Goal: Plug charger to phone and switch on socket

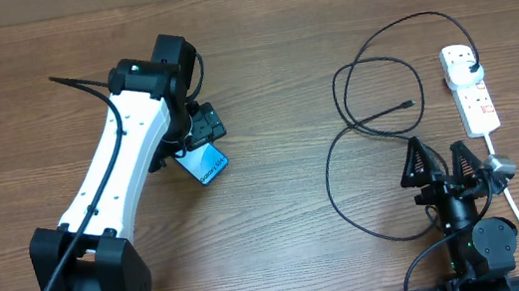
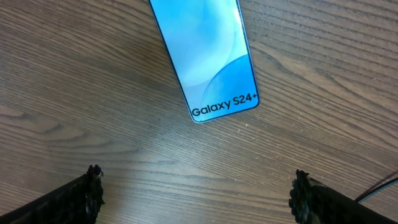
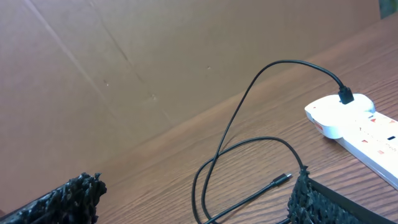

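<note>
On the brown wooden surface (image 1: 266,44), the spread left end effector (image 2: 198,198) hovers by the slim blue-screened phone (image 2: 208,56); likely next, closing on it.

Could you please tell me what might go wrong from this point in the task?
1. The phone lies flat on the table, far from the connector tip. The left gripper, jaws wide open, might slide it rather than lift it.
2. The charger lies in crossing loops, so pulling the tip could snag it or drag the socket.
</note>
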Controlling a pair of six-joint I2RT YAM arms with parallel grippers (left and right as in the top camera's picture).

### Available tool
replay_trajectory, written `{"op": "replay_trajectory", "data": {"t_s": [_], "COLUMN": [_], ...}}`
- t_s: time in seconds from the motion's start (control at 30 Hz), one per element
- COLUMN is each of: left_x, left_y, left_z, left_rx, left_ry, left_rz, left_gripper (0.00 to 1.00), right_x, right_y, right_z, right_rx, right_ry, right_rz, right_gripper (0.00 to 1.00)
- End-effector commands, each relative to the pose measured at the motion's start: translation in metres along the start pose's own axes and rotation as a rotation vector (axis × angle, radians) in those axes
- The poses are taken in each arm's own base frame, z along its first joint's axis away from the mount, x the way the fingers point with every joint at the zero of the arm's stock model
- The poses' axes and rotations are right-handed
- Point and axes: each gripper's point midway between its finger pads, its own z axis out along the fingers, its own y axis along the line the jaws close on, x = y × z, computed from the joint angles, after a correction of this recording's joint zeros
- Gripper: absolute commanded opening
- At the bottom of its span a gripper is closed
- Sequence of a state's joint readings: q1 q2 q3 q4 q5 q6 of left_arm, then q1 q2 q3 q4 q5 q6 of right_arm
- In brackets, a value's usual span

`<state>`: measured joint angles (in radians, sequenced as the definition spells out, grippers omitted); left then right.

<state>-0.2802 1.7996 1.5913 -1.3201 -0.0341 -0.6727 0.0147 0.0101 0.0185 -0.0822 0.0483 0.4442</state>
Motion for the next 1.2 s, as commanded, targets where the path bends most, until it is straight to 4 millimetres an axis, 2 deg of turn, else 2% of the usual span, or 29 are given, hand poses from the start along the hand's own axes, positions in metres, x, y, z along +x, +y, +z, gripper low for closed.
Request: {"op": "replay_trajectory", "data": {"t_s": [0.0, 0.2, 0.37, 0.77, 0.97, 1.13, 1.17], "left_x": [-0.002, -0.003, -0.006, -0.026, -0.031, -0.03, -0.028], "left_y": [-0.004, -0.005, -0.003, 0.025, 0.031, 0.031, 0.031], "left_z": [-0.002, -0.002, -0.002, 0.003, 0.019, 0.04, 0.05], "left_rx": [0.014, 0.018, 0.012, -0.019, -0.047, -0.086, -0.105], "left_ry": [-0.003, -0.008, -0.014, -0.023, 0.008, 0.055, 0.079], "left_rz": [0.02, -0.009, -0.106, -0.256, -0.278, -0.279, -0.278], "left_gripper": [1.0, 1.0, 1.0, 1.0, 1.0, 1.0, 1.0], "right_x": [0.002, 0.002, 0.002, 0.002, 0.002, 0.002, 0.002], "right_y": [-0.001, -0.001, -0.001, -0.001, -0.001, -0.001, -0.001], "right_z": [0.0, 0.0, 0.0, 0.0, 0.0, 0.0, 0.0], "right_rx": [-0.002, -0.002, -0.002, -0.002, -0.002, -0.002, -0.002], "right_ry": [0.0, 0.001, 0.001, 0.001, 0.0, 0.0, 0.0], "right_rz": [-0.004, -0.004, -0.004, -0.004, -0.005, -0.005, -0.004], "right_gripper": [1.0, 1.0, 1.0, 1.0, 1.0, 1.0, 1.0]}}
